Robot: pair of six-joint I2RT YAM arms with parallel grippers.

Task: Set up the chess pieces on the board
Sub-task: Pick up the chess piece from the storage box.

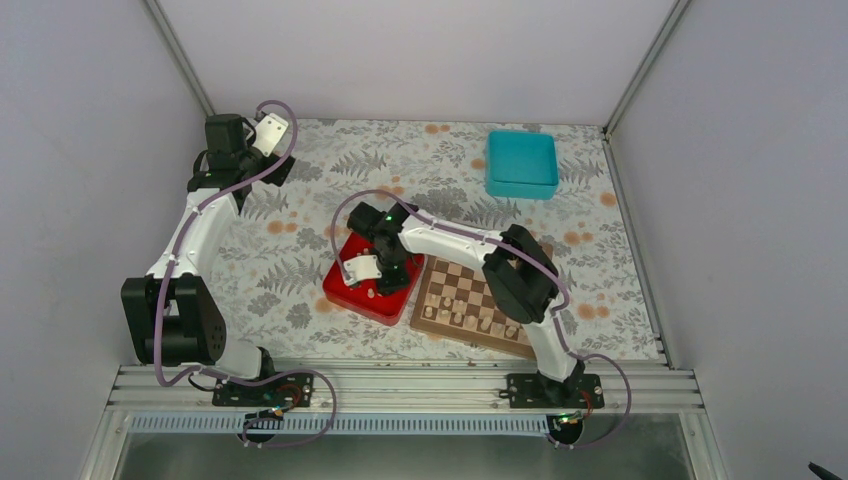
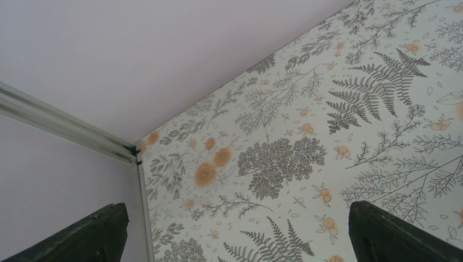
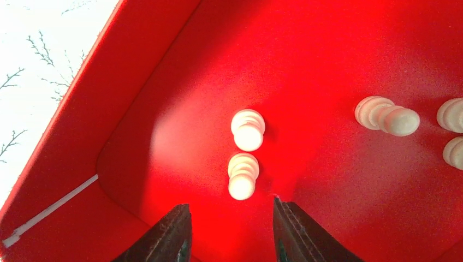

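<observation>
Chess pieces (image 3: 247, 131) in tray (image 1: 345, 292), just left of board (image 1: 470, 290)

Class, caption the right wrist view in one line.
Open right pincer above pale chess pieces in the red tray.

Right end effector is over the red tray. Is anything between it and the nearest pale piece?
Nothing visible. The right end effector is open, and the nearest pale piece sits just beyond its gap on the bare red tray floor. A second pale piece sits close behind it, so a deep reach might bump it.
</observation>
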